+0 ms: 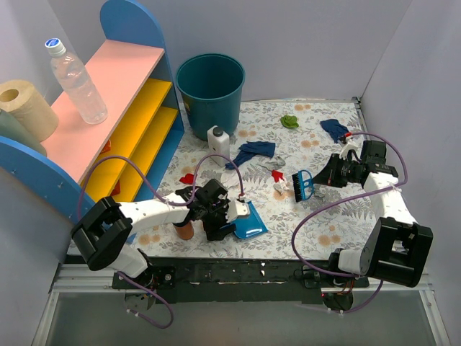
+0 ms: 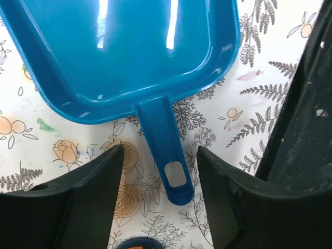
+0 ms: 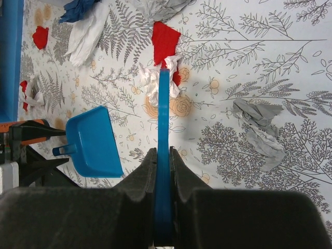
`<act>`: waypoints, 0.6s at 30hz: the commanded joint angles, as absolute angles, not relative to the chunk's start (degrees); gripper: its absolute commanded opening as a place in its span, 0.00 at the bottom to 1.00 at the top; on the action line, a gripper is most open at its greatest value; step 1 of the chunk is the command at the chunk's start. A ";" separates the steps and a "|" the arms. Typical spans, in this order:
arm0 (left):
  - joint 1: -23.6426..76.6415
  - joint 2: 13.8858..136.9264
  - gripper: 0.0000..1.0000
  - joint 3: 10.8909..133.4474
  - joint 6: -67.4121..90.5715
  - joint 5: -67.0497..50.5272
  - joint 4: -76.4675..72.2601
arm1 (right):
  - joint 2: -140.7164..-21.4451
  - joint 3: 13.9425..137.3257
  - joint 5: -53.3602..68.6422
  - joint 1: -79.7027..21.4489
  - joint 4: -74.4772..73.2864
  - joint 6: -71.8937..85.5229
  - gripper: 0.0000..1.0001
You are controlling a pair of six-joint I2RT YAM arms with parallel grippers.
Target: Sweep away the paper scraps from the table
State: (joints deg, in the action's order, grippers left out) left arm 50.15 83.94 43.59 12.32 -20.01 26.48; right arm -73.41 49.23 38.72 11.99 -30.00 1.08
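Observation:
Paper scraps lie across the fern-print table: a green wad, a dark blue wad, a blue-and-white one, a red one and a red-and-white one. My left gripper is open, with its jaws on either side of the handle of the blue dustpan, not touching it; the dustpan lies flat. My right gripper is shut on the blue hand brush, whose head sits beside the red-and-white wad. A silver-grey wad lies to the brush's right.
A teal bin stands at the back, with a small white bottle in front of it. The pink-and-yellow shelf unit fills the left side, holding a water bottle and a paper roll. A small orange cup stands by the left arm.

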 commanded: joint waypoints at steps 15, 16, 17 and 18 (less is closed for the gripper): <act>50.19 82.62 0.38 42.80 13.97 -18.02 22.58 | -74.62 58.52 46.66 12.48 -28.74 -2.90 0.01; 50.10 82.18 0.37 42.80 13.54 -18.10 22.76 | -74.79 61.06 46.50 12.39 -28.74 -3.51 0.01; 49.92 82.00 0.36 42.72 13.19 -17.84 23.02 | -74.97 62.30 46.23 12.39 -28.65 -4.04 0.01; 49.83 81.91 0.37 42.54 12.84 -17.75 23.55 | -75.32 63.79 44.32 12.39 -28.74 -5.09 0.01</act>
State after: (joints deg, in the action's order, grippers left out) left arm 50.11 83.94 42.74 13.43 -18.39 23.33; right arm -75.18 56.25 42.74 12.01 -30.33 -1.37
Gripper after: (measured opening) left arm 0.369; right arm 0.128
